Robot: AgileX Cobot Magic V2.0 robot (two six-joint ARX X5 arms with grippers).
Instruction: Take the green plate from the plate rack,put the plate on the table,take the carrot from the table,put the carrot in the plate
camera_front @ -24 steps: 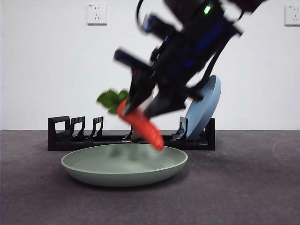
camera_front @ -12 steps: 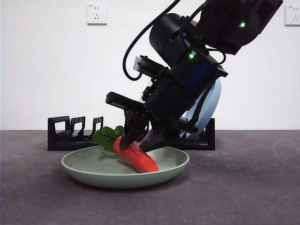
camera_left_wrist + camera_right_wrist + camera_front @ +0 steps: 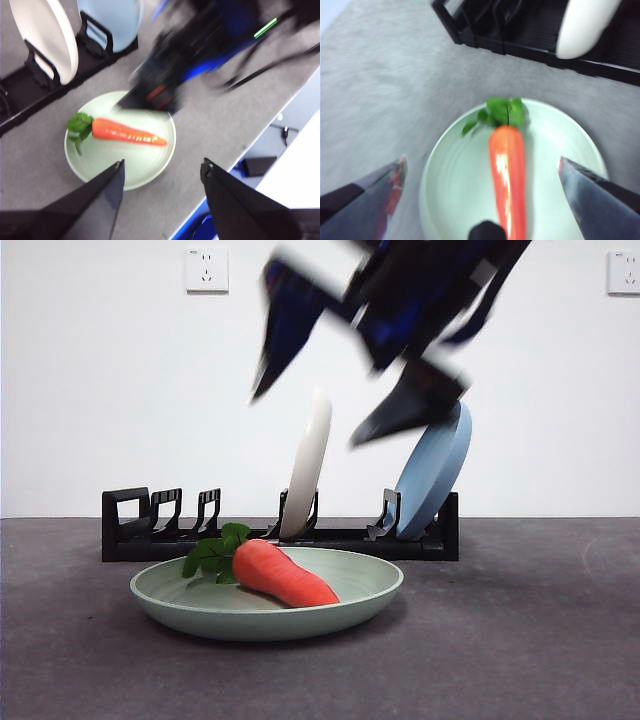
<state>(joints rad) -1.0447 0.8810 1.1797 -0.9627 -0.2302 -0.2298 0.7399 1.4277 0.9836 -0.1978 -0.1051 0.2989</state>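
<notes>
We judged the task essentially done: the carrot (image 3: pixel 280 574) lay free in the green plate (image 3: pixel 345 608), which sat flat on the counter (image 3: pixel 520 640) in front of the plate rack (image 3: pixel 135 530). The right end effector (image 3: pixel 355 390), spread wide and empty, hung above at the carrot's 1 o'clock; the left end effector (image 3: pixel 162 172) was likewise open and empty. A cream-white plate (image 3: pixel 308 465) and a blue plate (image 3: pixel 436 470) stood slotted behind, obstructing nothing.

We see the right tool (image 3: pixel 330 400) has let go of the carrot (image 3: pixel 280 575) and risen, jaws spread wide, blurred, toward 12 o'clock above it. The carrot now lies free in the green plate (image 3: pixel 360 595), leaves toward 9 o'clock in the front view.
</notes>
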